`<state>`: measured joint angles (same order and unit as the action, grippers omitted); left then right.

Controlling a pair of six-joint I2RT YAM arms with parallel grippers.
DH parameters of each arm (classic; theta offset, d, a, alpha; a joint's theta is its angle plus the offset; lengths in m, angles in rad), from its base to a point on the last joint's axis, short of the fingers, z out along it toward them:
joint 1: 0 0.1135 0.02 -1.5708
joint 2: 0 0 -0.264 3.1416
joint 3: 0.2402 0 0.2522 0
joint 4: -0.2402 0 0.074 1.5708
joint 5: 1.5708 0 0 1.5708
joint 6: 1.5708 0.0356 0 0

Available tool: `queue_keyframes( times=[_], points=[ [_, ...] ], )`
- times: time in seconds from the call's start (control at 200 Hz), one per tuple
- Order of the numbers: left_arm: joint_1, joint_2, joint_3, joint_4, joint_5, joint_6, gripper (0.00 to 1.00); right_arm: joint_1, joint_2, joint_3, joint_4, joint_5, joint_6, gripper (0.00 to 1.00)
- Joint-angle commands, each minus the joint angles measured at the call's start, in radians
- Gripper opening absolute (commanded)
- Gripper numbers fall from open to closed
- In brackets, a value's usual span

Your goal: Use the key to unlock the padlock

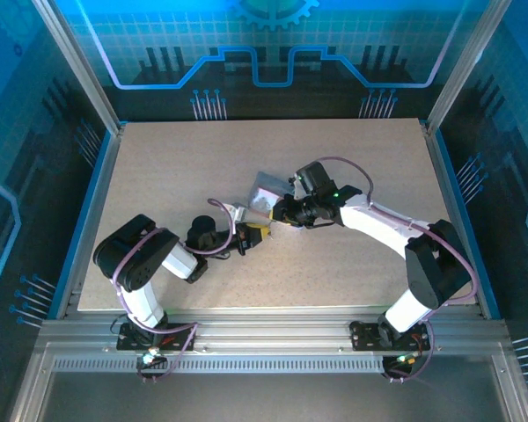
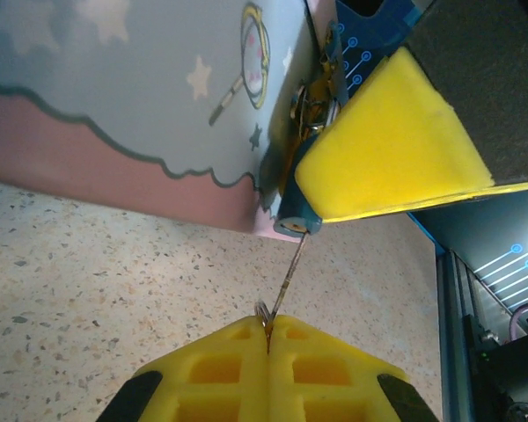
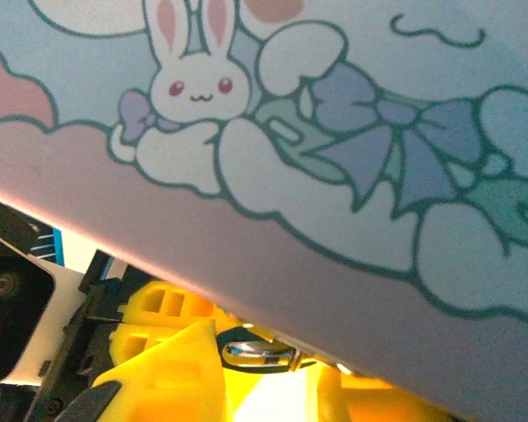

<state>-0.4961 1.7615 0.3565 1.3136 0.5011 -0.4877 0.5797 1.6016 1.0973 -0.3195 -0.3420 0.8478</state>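
A pale printed tin [image 1: 266, 195] sits at the frame's centre on a speckled table [image 1: 185, 158]. Blue patterned panels [image 1: 264, 53] line the top.

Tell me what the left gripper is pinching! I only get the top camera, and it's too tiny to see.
Observer: On the left wrist camera, the left gripper is shut on the key, a thin dark sliver sticking out in front.
Operator: Where does the key point?
Observer: Its tip reaches the round bottom end of the padlock, at the edge of the tin. I can't tell if it's inside yet.
Operator: Is there a picture on the tin?
Observer: Yes, the right wrist camera shows a white bunny with pink ears printed on it.
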Motion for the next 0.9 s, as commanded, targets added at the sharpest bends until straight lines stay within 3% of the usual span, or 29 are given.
queue_keyframes(
  times=[0.0,0.895],
  points=[
    [-0.014,-0.053,0.007,0.085,-0.026,-0.009,0.0,0.004,-0.015,-0.017,0.046,-0.089,0.018,0.0],
    [-0.015,-0.014,-0.023,0.085,-0.105,0.038,0.0,-0.018,-0.037,-0.023,0.025,-0.099,0.044,0.0]
  ],
)
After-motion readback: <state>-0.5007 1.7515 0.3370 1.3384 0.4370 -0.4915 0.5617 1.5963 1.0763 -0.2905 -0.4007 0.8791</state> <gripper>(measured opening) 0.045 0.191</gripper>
